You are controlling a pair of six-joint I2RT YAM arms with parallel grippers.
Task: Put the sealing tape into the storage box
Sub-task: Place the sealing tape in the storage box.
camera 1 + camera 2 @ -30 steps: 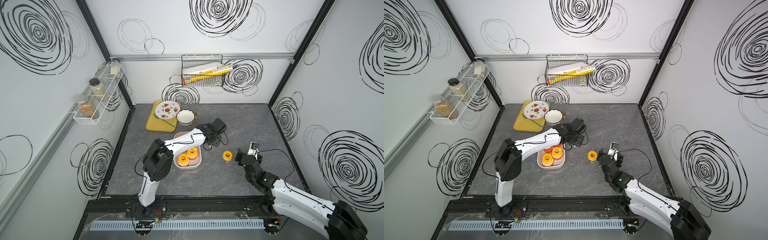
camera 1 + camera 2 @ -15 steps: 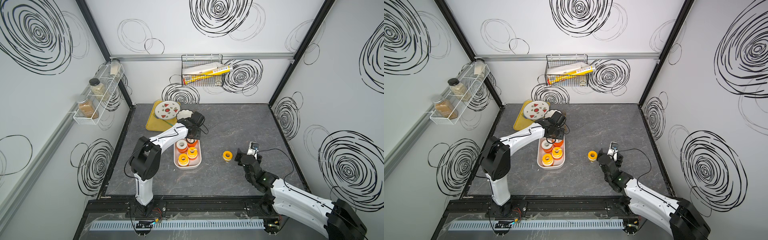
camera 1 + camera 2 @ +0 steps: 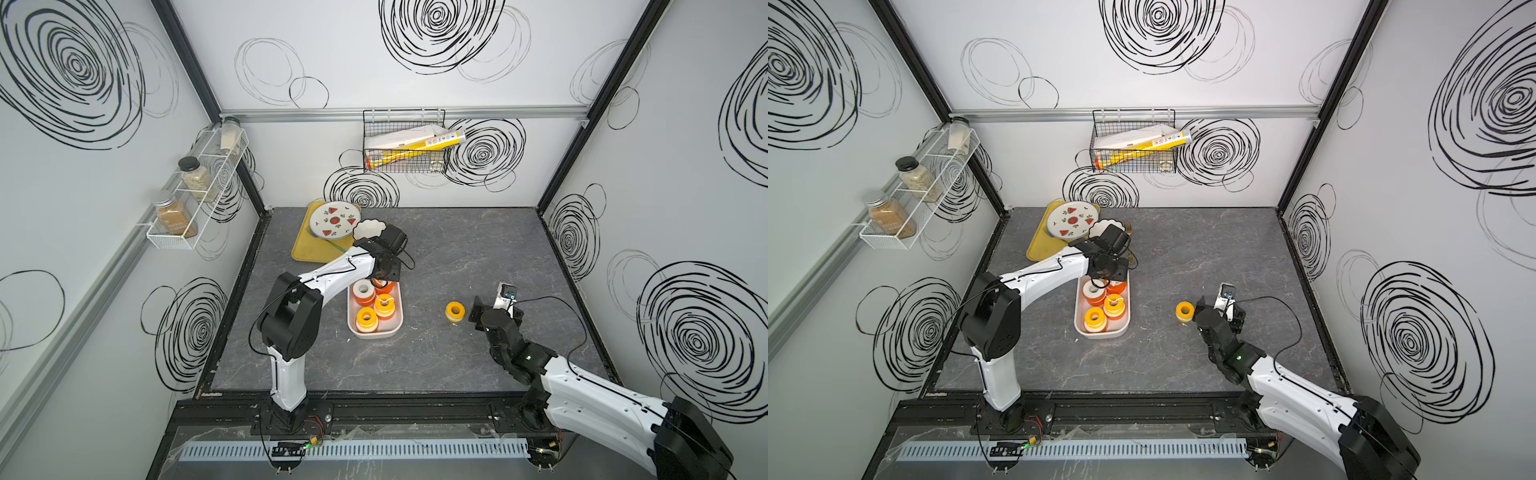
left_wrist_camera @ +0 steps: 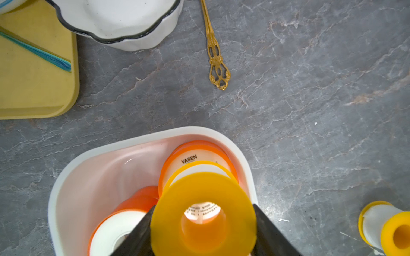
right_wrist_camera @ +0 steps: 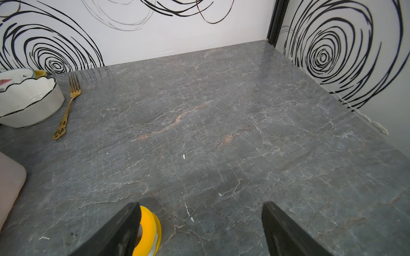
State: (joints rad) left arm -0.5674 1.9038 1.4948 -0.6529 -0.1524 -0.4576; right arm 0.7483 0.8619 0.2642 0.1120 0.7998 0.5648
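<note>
Both top views look from high above my front edge down onto the whole counter (image 3: 478, 257) and the back wall (image 3: 291, 174). My left wrist camera looks steeply down, very near the storage box (image 4: 142, 138). My right wrist camera sits low and looks across the counter to the far corner. Both wrist views share the white bowl (image 4: 144, 42) and the gold fork (image 4: 214, 51).

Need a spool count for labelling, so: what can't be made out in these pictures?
Both top views: far end of storage box, under the left end effector.
Left wrist view: held spool, cut by the frame edge.
Right wrist view: loose spool, mostly behind a finger.
</note>
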